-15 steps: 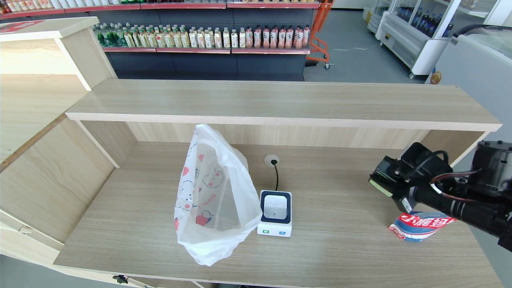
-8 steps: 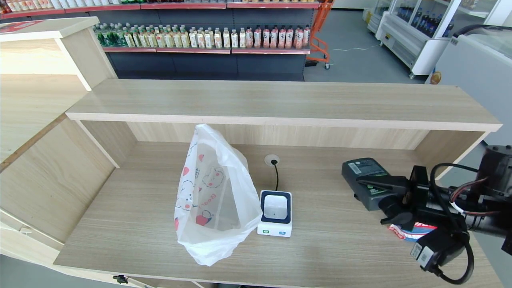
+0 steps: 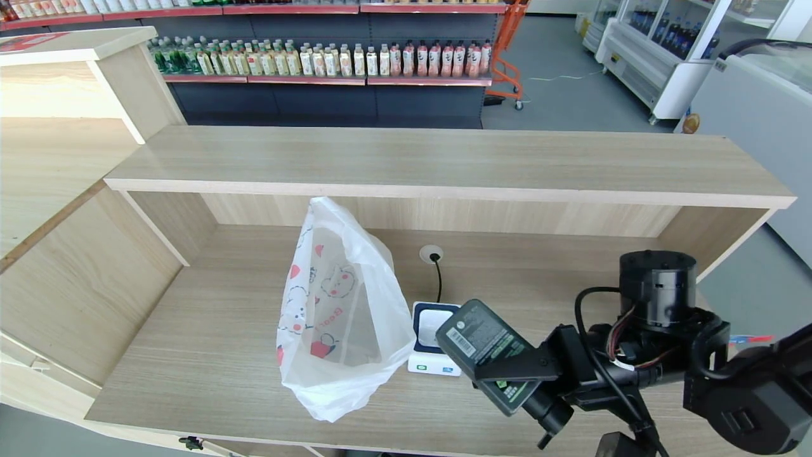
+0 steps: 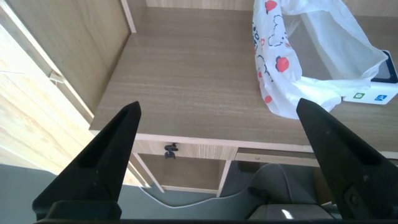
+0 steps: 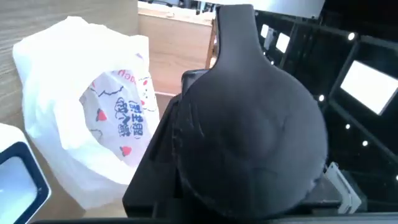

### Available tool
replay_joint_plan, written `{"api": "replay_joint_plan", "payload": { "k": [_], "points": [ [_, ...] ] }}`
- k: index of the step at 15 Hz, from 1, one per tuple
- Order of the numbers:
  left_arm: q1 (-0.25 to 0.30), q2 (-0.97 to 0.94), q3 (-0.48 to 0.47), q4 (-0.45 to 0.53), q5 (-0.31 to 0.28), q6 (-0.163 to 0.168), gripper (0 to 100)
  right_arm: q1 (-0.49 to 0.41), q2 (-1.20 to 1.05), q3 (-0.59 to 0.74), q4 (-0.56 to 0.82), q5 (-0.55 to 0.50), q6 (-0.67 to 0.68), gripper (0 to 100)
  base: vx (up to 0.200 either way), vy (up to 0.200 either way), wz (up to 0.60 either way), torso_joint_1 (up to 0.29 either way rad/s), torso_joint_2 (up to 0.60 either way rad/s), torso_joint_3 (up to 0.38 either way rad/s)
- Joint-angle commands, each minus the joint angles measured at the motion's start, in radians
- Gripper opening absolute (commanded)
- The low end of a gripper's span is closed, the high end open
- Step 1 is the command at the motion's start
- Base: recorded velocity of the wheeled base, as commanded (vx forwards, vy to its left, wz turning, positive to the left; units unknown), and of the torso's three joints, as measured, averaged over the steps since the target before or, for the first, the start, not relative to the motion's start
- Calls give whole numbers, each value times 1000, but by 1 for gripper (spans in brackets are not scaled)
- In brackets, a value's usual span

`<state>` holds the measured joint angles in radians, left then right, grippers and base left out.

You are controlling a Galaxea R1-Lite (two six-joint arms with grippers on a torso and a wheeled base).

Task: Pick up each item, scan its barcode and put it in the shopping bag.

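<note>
In the head view, the counter (image 3: 209,330) was hemmed by a left side wall and a back wall, with its near edge open. Broad bare wood lay left of the shopping bag (image 3: 342,304). The bag stood with its long axis upright and its peak toward the back wall, just beside the scanner (image 3: 436,330). The right gripper (image 3: 491,355) overlapped the scanner's corner; it was partly closed on a dark box. A sliver of a red-and-blue packet (image 3: 752,339) showed behind that arm.

In the left wrist view, the left gripper (image 4: 219,109) hung spread wide and empty off the counter's near edge.

In the right wrist view, the bag bulged beside the scanner.
</note>
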<state>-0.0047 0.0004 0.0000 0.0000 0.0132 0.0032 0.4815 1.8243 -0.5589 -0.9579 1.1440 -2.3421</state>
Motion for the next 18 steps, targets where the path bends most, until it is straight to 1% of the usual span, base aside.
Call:
{"api": "replay_joint_plan", "payload": {
  "k": [1,3,5,12,16,18],
  "points": [
    [0,0,0,0,1,0,100,75,113,-78,-21,14,-3,0,0,0,0,0,0,0],
    [0,0,0,0,1,0,100,98,145,-104,-67,28,-2,0,0,0,0,0,0,0],
    [0,0,0,0,1,0,100,104,162,-101,-73,29,-3,0,0,0,0,0,0,0],
    [0,0,0,0,1,0,100,123,233,-105,-71,28,-5,0,0,0,0,0,0,0],
    [0,0,0,0,1,0,100,157,254,-145,-64,28,-3,0,0,0,0,0,0,0],
    [0,0,0,0,1,0,100,152,251,-153,-62,28,0,0,0,0,0,0,0,0]
  ]
}}
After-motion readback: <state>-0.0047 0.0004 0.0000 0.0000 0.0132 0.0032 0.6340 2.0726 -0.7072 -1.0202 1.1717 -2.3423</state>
